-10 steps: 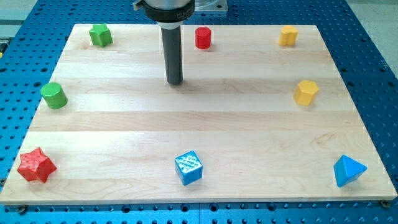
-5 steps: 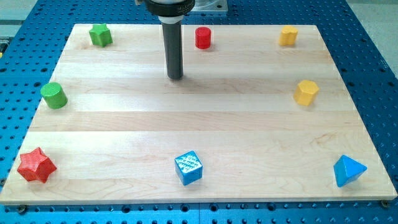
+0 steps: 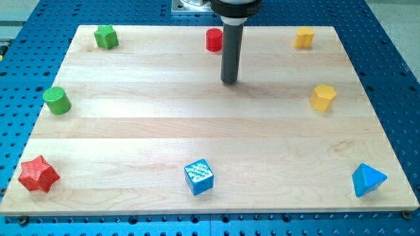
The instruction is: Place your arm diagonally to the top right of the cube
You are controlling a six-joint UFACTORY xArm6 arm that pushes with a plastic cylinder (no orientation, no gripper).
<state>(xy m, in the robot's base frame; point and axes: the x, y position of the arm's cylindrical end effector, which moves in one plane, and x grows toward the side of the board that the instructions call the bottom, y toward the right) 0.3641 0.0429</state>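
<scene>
The blue cube (image 3: 199, 176) sits near the view's bottom edge of the wooden board (image 3: 210, 124), about at its middle. My tip (image 3: 229, 81) stands on the board far above the cube and a little to its right. It touches no block. The red cylinder (image 3: 214, 40) is just up and left of the rod.
A green star block (image 3: 105, 37) is at the top left and a green cylinder (image 3: 57, 100) at the left edge. A red star (image 3: 37, 174) is at the bottom left. Two yellow blocks (image 3: 304, 37) (image 3: 322, 97) are at the right. A blue pyramid-like block (image 3: 367, 179) is at the bottom right.
My tip has moved to the view's right, from about the board's upper middle left to right of the red cylinder. No block has moved.
</scene>
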